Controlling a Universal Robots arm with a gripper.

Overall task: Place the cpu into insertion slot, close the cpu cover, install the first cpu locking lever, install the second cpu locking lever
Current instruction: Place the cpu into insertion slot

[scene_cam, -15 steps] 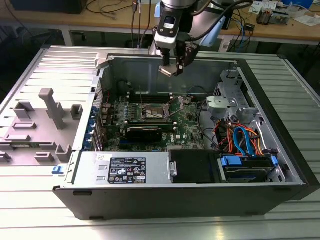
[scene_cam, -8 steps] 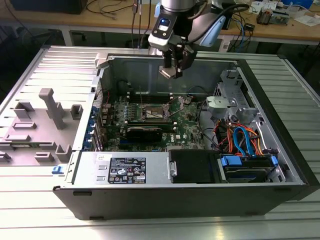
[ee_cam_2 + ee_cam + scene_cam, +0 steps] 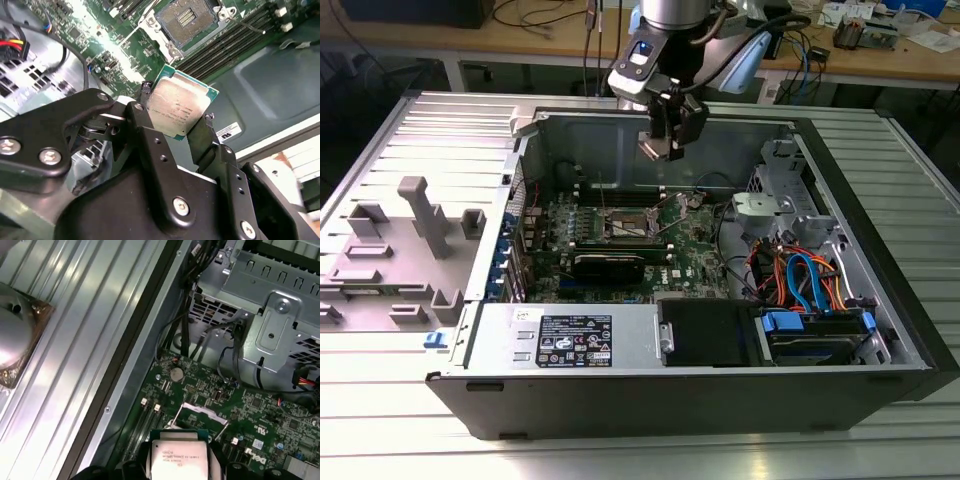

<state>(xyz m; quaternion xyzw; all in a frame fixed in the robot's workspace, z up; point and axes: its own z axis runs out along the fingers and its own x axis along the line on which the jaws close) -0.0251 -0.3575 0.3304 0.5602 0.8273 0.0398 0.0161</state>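
Second wrist view, closest: the gripper (image 3: 176, 109) has its two black fingers (image 3: 150, 132) clamped on opposite edges of the cpu (image 3: 184, 100), silver top facing the camera. The chip looks light, thin and stiff, with a smooth lid. Its underside contacts are probably fragile, so the edges seem the safe hold. Beyond it the slot (image 3: 187, 17) sits empty on the green board (image 3: 112, 47). In the exterior view, the gripper hangs well above the board inside the open case (image 3: 720, 400).
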